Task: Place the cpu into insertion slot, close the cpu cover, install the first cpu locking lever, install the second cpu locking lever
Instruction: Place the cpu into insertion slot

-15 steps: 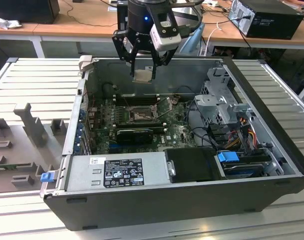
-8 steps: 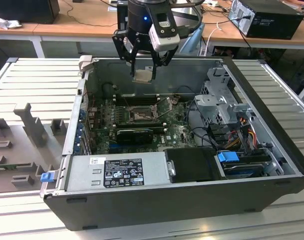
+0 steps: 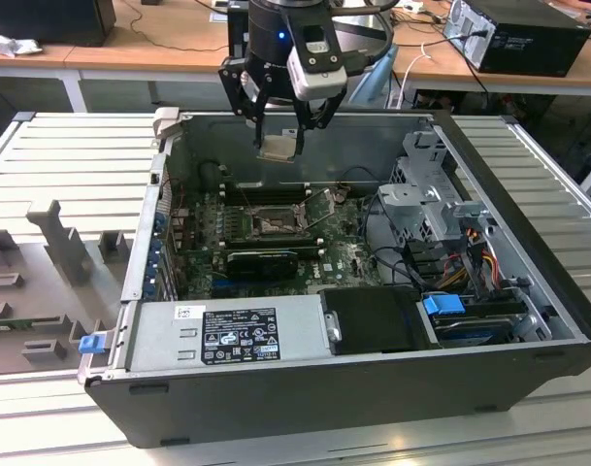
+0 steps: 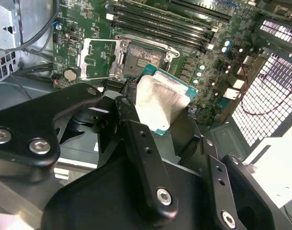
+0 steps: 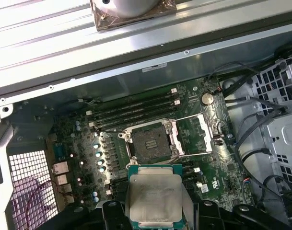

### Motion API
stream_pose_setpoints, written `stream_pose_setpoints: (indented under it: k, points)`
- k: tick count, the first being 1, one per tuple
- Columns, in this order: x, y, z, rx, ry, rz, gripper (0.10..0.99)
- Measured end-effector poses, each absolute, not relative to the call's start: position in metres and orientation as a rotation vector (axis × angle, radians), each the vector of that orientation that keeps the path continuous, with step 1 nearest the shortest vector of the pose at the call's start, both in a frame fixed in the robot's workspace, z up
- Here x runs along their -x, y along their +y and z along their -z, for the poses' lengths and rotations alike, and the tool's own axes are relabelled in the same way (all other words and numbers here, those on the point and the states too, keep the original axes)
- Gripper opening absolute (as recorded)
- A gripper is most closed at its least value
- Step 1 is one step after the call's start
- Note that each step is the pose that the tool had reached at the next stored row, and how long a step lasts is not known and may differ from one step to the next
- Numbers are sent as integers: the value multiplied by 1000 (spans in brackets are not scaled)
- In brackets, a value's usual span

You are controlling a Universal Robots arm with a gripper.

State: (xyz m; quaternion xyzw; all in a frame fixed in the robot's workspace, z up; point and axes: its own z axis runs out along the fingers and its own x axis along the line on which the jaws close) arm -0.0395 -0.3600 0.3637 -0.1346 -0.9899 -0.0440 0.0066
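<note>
My gripper (image 3: pixel 279 134) is clamped on the cpu (image 3: pixel 279 148), w/ black fingers (image 4: pixel 136 139) pinching its opposite edges. The chip's grey metal face shows in both wrist views (image 4: pixel 161 98) (image 5: pixel 154 195). I hold it in the air over the far part of the open pc case (image 3: pixel 305 388), well apart from the motherboard (image 3: pixel 345 258) below. The insertion slot (image 3: pixel 273 225) lies near the board's middle, its black contact field exposed (image 5: pixel 148 142). The cpu cover (image 5: pixel 208 134) is flipped open, lying just beside the slot (image 4: pixel 145 56). Long black RAM slots (image 5: pixel 136 109) run along the slot's far side.
</note>
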Motion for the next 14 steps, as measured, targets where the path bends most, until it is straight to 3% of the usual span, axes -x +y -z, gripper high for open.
stream_pose_setpoints:
  k: [14]
  points:
    - [39,-360,-363,591,-3074,138,525]
